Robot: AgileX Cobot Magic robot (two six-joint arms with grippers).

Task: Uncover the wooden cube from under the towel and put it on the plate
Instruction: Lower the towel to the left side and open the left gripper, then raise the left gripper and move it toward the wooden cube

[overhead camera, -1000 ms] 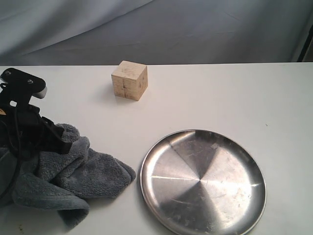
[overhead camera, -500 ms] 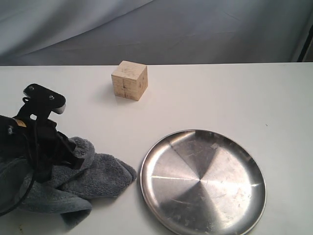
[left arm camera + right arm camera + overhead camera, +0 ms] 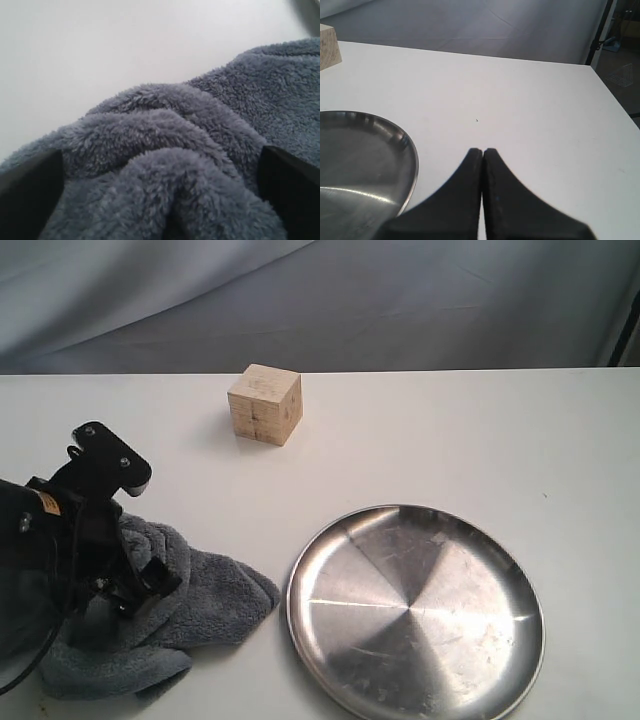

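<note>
Currently the wooden cube (image 3: 265, 404) stands uncovered on the white counter (image 3: 450, 440), close to the far edge and left of the middle. It rests flat on one face, with a vertical edge turned toward the exterior camera. It is well apart from both the towel and the plate.

The towel (image 3: 215, 595) lies bunched in a heap at the near left corner of the counter, its right-hand fold ending just beside the plate's rim. Contact between the two cannot be confirmed.

The plate (image 3: 415, 612) sits by the near edge, right of the middle. Its scratched surface reflects the light.

The left arm (image 3: 90, 510) hangs over the left part of the towel. In the left wrist view the left jaws stand spread wide, one dark tip at each side of the picture. Thick folds of the towel (image 3: 165, 150) bulge up between them. No pinch on the cloth is seen.

In the right wrist view the right jaws are pressed together with nothing between them. They sit over bare counter just beside the rim of the plate (image 3: 360, 165). A corner of the cube (image 3: 329, 45) shows beyond the plate.

A grey cloth backdrop (image 3: 400, 300) hangs behind the far edge.
</note>
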